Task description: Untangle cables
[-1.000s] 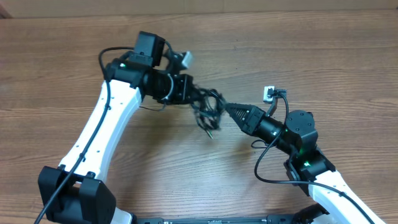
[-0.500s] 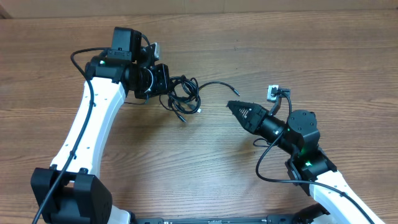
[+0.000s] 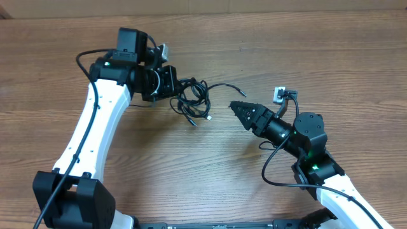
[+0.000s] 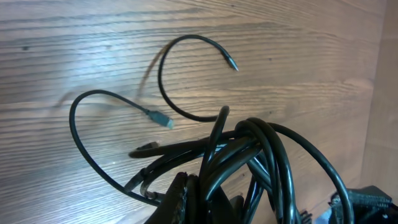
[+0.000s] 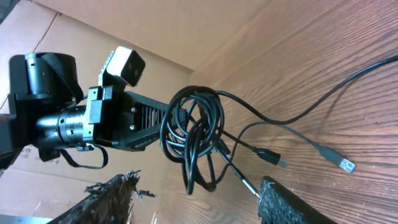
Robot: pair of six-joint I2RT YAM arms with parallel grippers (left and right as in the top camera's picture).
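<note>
The cables (image 3: 193,100) are a bunch of thin black cords hanging from my left gripper (image 3: 174,89), which is shut on them at the left of the table. One loose cord (image 3: 222,86) curves out to the right and ends in a small plug. In the left wrist view the loops (image 4: 255,155) crowd over the closed fingers (image 4: 181,196), and two free ends (image 4: 163,120) hang above the wood. My right gripper (image 3: 240,109) is open, a short way right of the bunch, with nothing in it. Its view shows the tangle (image 5: 193,130) ahead between its spread fingers (image 5: 292,202).
The wooden table (image 3: 210,172) runs all around both arms. A cardboard wall (image 5: 74,31) stands behind the left arm at the table's far edge. The right arm's own thick black wire (image 3: 273,165) loops beside its wrist.
My right gripper has let go of the cables and opened. The left arm has pulled the bunch away to the left, so a gap now lies between it and the right gripper.
</note>
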